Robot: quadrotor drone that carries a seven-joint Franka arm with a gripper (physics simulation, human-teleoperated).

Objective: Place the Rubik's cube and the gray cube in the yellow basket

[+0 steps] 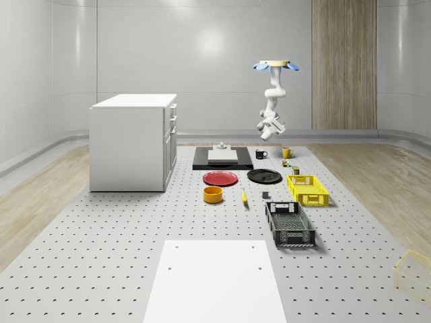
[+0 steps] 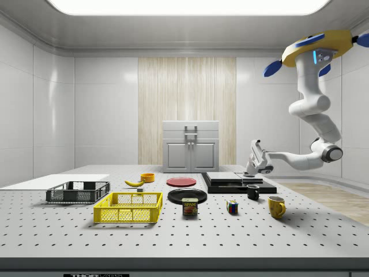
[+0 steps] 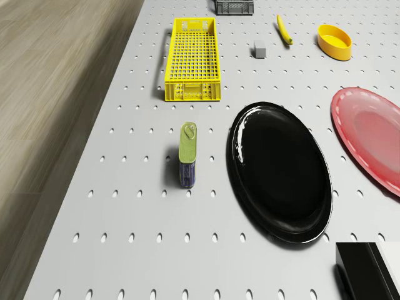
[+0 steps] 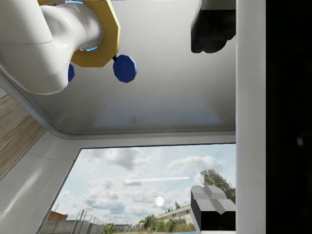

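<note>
While the yellow-bodied, blue-rotored quadrotor drone [image 1: 276,65] hovered high in the upper right of the whole-scene view, over the far right end of the perforated gray table [image 1: 101,256], its white arm hung down and bent back. In the side view the two-finger gripper [image 2: 254,145] sat in the air right of centre, above the right end of the flat black slab [image 2: 230,186], touching nothing. In the wrist view its two dark fingertips [image 4: 210,30] stood well apart, with nothing between them.

The small multicoloured Rubik's cube [image 2: 232,207] rested on the table at the side view's lower centre-right, between the labelled food tin [image 2: 190,206] and the yellow mug [image 2: 277,206]. The small plain gray cube [image 1: 265,196] lay near the middle of the whole-scene view, between the yellow banana [image 1: 244,196] and the yellow plastic lattice basket [image 1: 310,199], apart from both. The basket held neither cube. A black lattice crate [image 1: 289,232] sat just below it in the whole-scene view.
</note>
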